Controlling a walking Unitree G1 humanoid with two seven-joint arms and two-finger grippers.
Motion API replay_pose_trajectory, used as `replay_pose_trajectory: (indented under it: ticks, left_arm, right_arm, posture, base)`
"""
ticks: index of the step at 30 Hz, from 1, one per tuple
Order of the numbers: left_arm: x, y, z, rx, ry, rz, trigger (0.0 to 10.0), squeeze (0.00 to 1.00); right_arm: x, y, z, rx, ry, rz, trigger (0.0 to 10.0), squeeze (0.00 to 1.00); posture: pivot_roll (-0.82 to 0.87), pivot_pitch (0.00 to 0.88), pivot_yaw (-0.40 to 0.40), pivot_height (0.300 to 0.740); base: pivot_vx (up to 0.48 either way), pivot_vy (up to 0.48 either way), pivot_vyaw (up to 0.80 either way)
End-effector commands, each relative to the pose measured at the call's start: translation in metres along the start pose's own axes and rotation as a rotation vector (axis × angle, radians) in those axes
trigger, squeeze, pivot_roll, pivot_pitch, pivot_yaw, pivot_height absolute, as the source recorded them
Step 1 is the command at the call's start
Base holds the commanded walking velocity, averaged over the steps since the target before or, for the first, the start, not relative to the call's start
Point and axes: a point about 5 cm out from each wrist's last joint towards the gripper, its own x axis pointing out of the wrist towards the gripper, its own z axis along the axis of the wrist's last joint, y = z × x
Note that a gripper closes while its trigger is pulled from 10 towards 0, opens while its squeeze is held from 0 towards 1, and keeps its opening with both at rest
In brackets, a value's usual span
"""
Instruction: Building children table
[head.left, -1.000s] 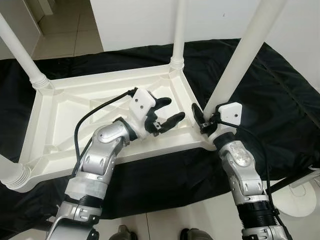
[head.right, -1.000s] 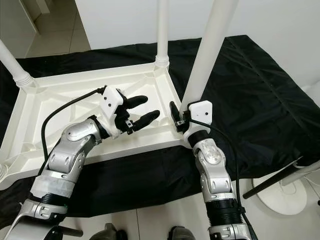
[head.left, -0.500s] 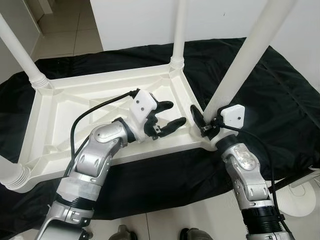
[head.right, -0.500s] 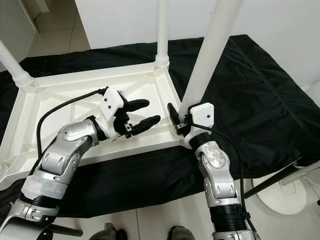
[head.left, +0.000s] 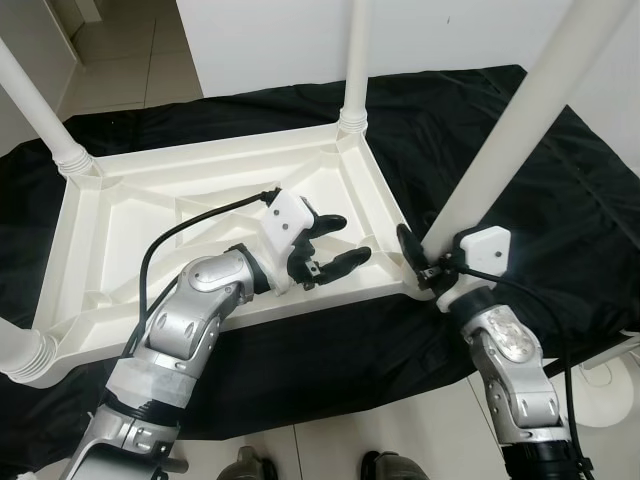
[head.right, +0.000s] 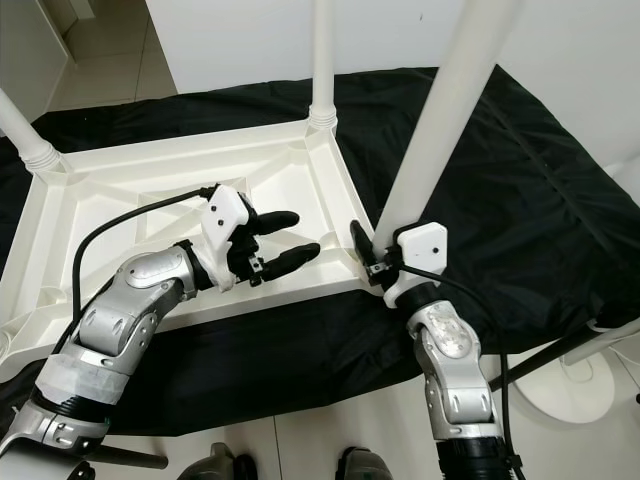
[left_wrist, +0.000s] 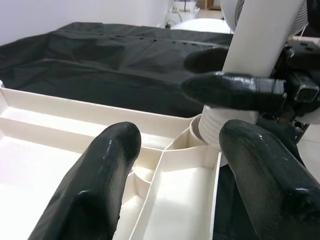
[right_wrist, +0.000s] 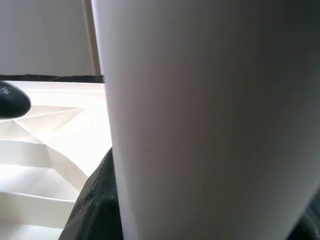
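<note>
1. The white table (head.left: 200, 200) lies upside down on a black cloth (head.left: 560, 170), in the middle of the frame.
2. The right claw (head.left: 425, 268) is clamped around the near right leg (head.left: 510, 150), low down; the leg hides one finger.
3. The leg tops are cut off.
4. The left claw (head.left: 335, 245) hangs over the table, fingers apart, holding nothing.
5. The left wrist view shows the leg's ridged base (left_wrist: 212, 127).

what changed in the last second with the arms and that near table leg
The right gripper stays clamped on the near leg, whose top has leaned further to the robot's right. The left gripper remains open over the upturned tabletop. The other legs stay put.
</note>
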Motion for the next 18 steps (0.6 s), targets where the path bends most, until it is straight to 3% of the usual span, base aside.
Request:
replay_pose_trajectory:
  ticks: [1, 18]
  left_arm:
    - [-0.004, -0.014, -0.003, -0.009, 0.019, -0.198, 10.0, 0.0]
    - [-0.012, -0.029, -0.006, -0.041, 0.068, -0.264, 10.0, 0.0]
  right_arm:
    - [-0.004, -0.002, -0.003, 0.005, 0.022, -0.008, 10.0, 0.0]
    - [-0.001, 0.007, -0.014, 0.004, 0.059, 0.031, 10.0, 0.0]
  posture:
    - [-0.11, 0.125, 0.087, 0.74]
    - [-0.09, 0.121, 0.092, 0.74]
  base:
    - [0.0, 0.0, 0.0]
    - [0.0, 0.0, 0.0]
